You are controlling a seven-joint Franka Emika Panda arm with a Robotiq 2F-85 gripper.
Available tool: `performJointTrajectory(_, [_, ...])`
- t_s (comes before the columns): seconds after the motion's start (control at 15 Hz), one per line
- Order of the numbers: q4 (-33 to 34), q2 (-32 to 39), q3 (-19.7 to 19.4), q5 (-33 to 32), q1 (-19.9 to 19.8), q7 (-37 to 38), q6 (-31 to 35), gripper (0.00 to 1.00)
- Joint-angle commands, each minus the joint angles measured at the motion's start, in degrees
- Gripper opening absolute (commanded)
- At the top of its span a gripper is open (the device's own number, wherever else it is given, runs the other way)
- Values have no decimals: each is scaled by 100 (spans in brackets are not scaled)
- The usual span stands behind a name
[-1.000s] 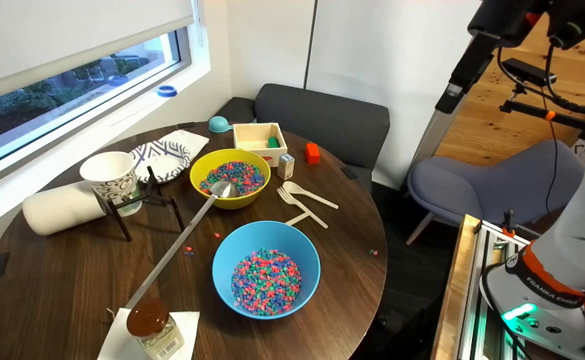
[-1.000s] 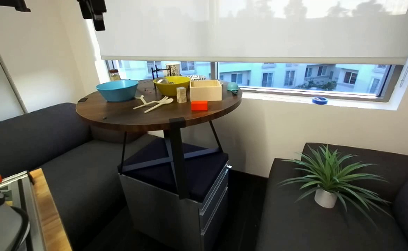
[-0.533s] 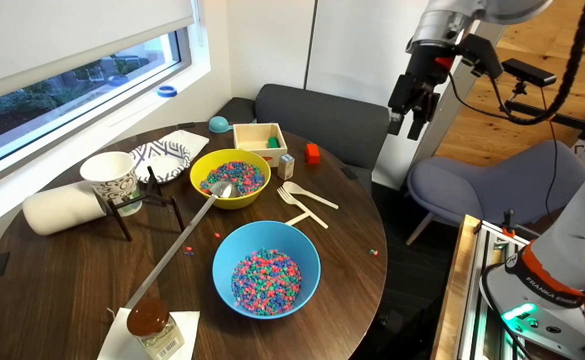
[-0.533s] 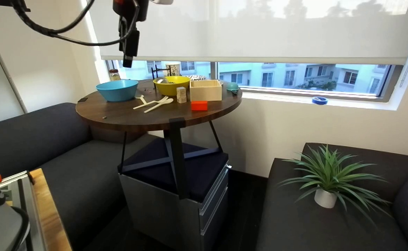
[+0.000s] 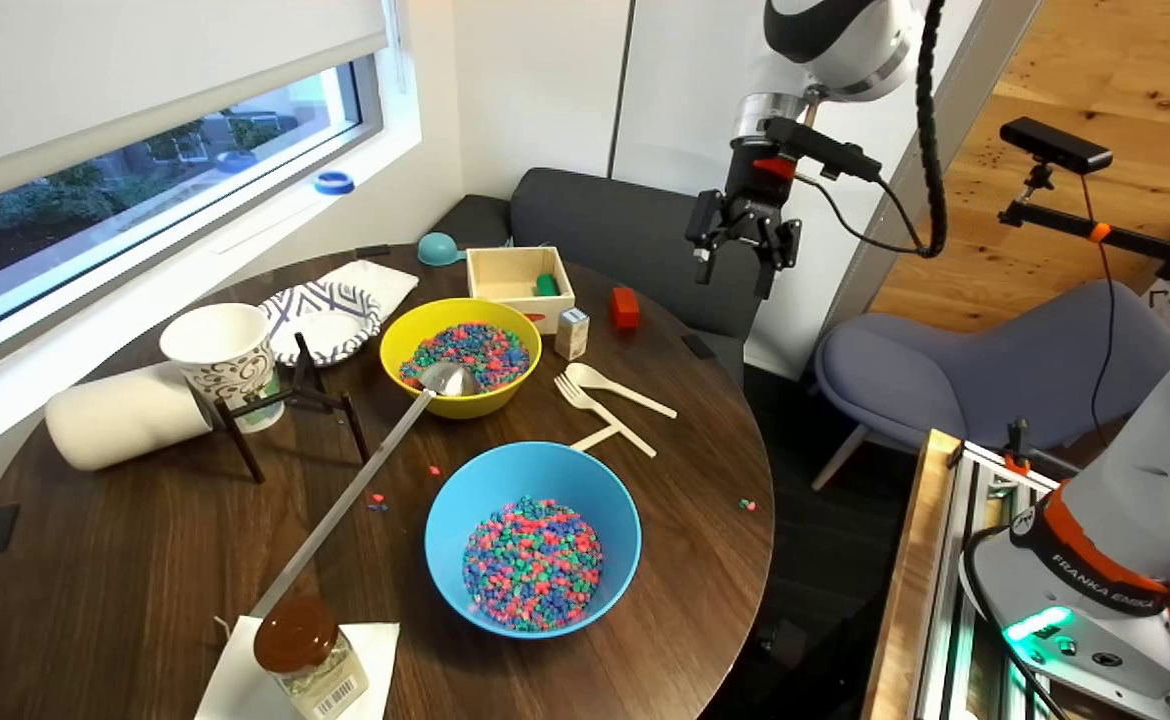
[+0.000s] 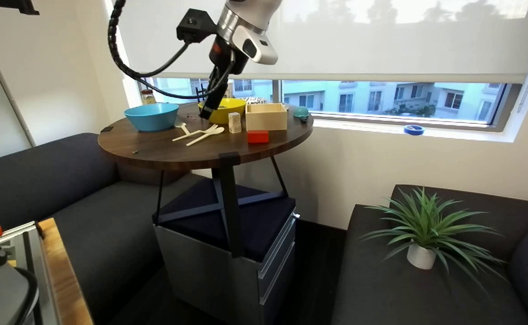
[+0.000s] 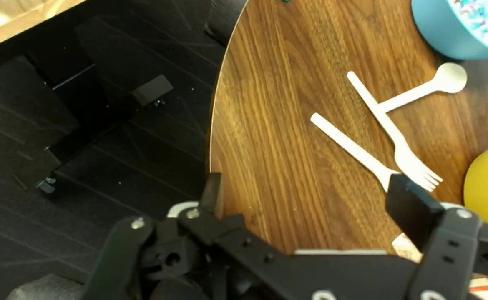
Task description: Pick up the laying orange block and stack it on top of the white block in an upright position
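While your gripper (image 5: 733, 280) hangs spread and empty: orange block (image 5: 625, 308), lying, unlifted; white block (image 5: 572, 335), bare-topped; grasp, upright turn, stacking all remain.

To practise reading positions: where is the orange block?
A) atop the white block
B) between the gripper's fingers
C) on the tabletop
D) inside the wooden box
C: in both exterior views the orange block lies on the table, outside the wooden box, apart from the white block and open gripper.
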Motion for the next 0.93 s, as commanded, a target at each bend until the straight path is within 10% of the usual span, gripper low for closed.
performJointTrajectory(0.0, [942,1001,-30,438,-202,517,-670,100])
performJointTrajectory(0.87, [1590,1600,1,667,-334,382,-772,100])
